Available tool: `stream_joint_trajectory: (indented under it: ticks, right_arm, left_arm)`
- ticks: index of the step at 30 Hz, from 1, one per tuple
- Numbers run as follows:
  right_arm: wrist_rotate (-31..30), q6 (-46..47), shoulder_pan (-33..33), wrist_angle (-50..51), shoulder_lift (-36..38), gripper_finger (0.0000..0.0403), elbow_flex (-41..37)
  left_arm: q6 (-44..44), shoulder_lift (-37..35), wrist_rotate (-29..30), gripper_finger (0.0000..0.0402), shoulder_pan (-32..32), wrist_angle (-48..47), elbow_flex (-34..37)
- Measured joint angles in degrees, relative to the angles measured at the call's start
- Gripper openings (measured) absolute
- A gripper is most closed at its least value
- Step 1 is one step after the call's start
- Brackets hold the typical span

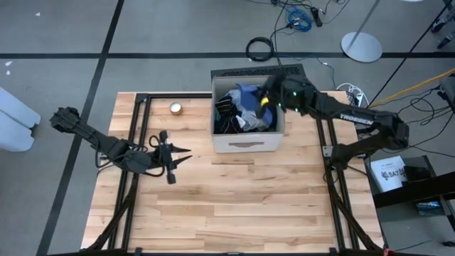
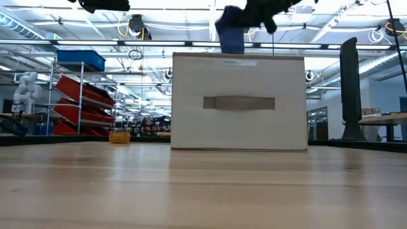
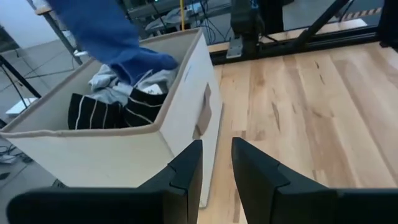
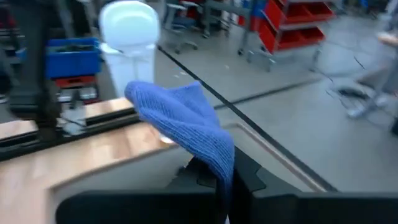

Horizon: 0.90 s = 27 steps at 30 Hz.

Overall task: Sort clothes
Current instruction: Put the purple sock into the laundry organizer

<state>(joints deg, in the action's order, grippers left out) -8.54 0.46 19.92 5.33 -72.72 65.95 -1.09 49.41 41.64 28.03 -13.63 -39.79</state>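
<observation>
2 dark fingers (image 4: 227,186) of the right gripper (image 1: 264,98) are pressed together on a blue knitted garment (image 4: 186,124), pinching its fabric so that it drapes over and down in front of the fingertips. In the high view this gripper sits over the beige box (image 1: 249,146), above its right half, and the blue garment (image 1: 249,96) hangs from it over the pile inside. The low view shows the same blue cloth (image 2: 230,35) dangling above the box's top edge, reaching down to the rim.

In the box (image 3: 112,155) lie the other clothes: a black piece with thin white stripes (image 3: 102,112) against the near wall, and light grey fabric (image 3: 115,84) behind it. From above, dark and grey pieces (image 1: 231,114) fill the left part of the box. The box stands at the far middle of the wooden table (image 1: 234,206), its handle side facing the near edge.

The left gripper (image 1: 183,154) is over the left part of the table, well apart from the box, pointing toward it. Its 2 fingers (image 3: 186,177) stand a little apart with a narrow gap between them, and nothing is held there.

1 small round gold-coloured object (image 1: 175,108) rests on the table near the far left, left of the box.
</observation>
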Motion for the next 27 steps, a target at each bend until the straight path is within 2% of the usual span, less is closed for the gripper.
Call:
stream_joint_trajectory:
  ticks: [5,11,19,27]
  right_arm:
    - [4.62,3.14,6.45,0.39,-3.90,0.0000,0.00]
    - [7.50,6.00,10.16,-0.37,-12.32,0.0000,-0.01]
    - [7.48,7.45,10.34,0.77,-22.98,0.0000,-0.02]
    - [7.32,7.88,9.71,3.18,-25.14,0.0002,-0.02]
  left_arm:
    - [0.01,0.07,-1.98,0.0095,-0.04,-0.02,0.00]
    - [-0.05,0.07,-2.46,0.0095,-0.04,-0.02,0.00]
    - [-0.13,0.09,-2.46,0.0095,-0.04,-0.11,0.00]
    - [-0.10,0.42,-7.35,0.0095,-0.01,-0.33,0.00]
